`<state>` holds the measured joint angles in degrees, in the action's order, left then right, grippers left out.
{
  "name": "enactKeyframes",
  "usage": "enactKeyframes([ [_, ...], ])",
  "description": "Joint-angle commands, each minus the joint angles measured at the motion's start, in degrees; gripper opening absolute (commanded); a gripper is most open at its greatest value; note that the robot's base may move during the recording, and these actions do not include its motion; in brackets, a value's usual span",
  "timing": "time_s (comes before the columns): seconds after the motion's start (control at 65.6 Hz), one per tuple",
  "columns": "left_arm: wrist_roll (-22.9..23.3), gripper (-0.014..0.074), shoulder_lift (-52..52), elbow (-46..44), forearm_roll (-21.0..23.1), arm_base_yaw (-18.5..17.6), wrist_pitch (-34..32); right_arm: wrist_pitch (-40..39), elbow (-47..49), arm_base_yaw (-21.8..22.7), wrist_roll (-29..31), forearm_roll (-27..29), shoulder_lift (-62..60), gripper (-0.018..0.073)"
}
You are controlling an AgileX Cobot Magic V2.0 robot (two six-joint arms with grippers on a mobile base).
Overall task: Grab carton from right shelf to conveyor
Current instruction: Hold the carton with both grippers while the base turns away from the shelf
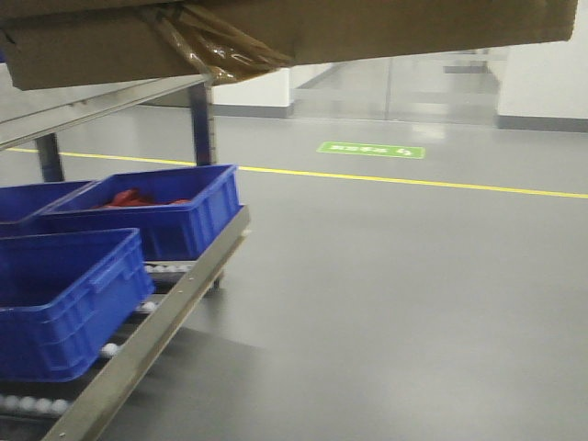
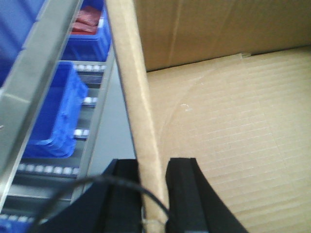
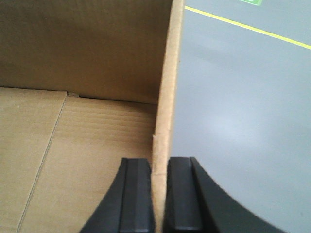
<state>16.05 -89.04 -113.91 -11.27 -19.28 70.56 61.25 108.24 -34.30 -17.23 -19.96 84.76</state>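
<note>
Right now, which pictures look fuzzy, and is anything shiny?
Front view: mild blur, with pale glare on the far floor. Left wrist view: the fuzziest, the blue bins smear. Right wrist view: the carton is fairly sharp, the close black fingers soft.

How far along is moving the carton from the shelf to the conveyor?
Gripping looks done: the left gripper and right gripper each pinch a wall of the carton. In hand: the carry, with it mostly out past the left shelf, over the floor. Left: setting it down; no conveyor is in view.
</note>
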Motion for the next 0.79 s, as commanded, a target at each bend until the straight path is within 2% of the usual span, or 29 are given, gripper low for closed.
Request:
enactKeyframes([
  [0.0, -0.5, -0.0020, 1.0, -0.5, 3.1, -0.6, -2.3, -4.3, 0.2, -0.1, 0.6, 0.3, -0.4, -0.0067],
  [0.778, -0.5, -0.0020, 1.0, -0.5, 3.1, -0.6, -2.3, -4.3, 0.2, -0.1, 0.6, 0.3, -0.4, -0.0067],
])
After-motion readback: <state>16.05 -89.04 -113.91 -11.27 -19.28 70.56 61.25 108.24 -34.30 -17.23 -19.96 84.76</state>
